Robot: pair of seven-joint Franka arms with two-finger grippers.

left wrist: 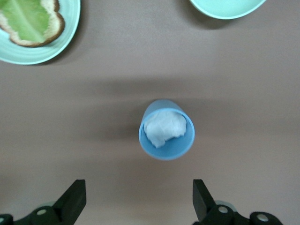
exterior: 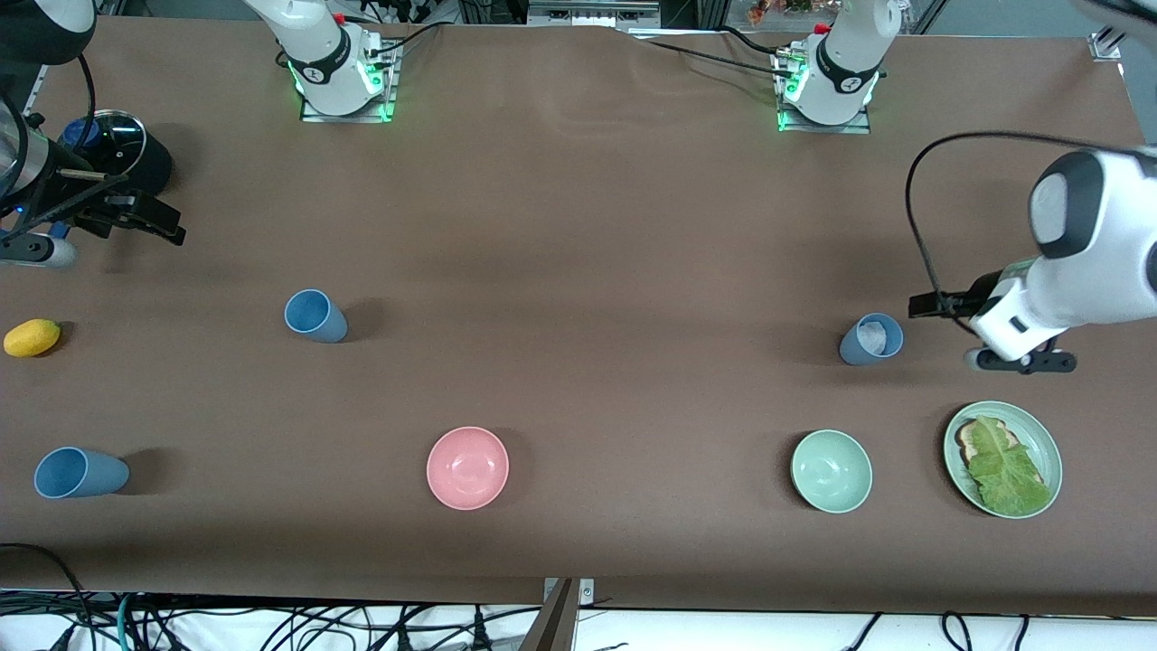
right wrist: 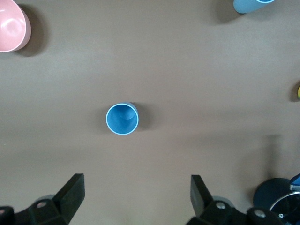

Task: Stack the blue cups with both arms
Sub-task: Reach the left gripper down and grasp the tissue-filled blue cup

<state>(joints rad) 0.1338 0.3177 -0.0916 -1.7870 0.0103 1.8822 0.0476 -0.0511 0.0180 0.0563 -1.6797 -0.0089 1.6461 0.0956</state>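
Brown cloth covers the whole worktop [exterior: 578, 226], and most of its middle lies bare, with wide room between the two arm bases along the top edge of the front view.

At the right arm's end, the right gripper [exterior: 149, 217] hangs with its jaws apart, near a black round device [exterior: 136, 158] with a shiny lid. A yellow lemon [exterior: 32, 337] sits close to that end's edge. One blue cup [exterior: 79, 473] stands nearest the front camera at that end, and a second blue cup [exterior: 315, 316] stands farther from the camera, with open cloth all around it; the right wrist view shows it [right wrist: 122, 119] ahead of the spread jaws.

A pink bowl [exterior: 467, 467] sits near the middle, nearer the camera than the cups' row, well apart from everything.

Toward the left arm's end, a pale green bowl [exterior: 832, 471] stands beside a green plate [exterior: 1044, 434] holding toast with a lettuce leaf [exterior: 1008, 470]. The third blue cup [exterior: 871, 339], with a white patch inside, stands farther from the camera than the bowl. The left gripper [exterior: 1020, 360] hangs beside that cup, farther from the camera than the plate, its jaws apart; in the left wrist view the cup [left wrist: 167, 130] lies ahead of them, untouched.
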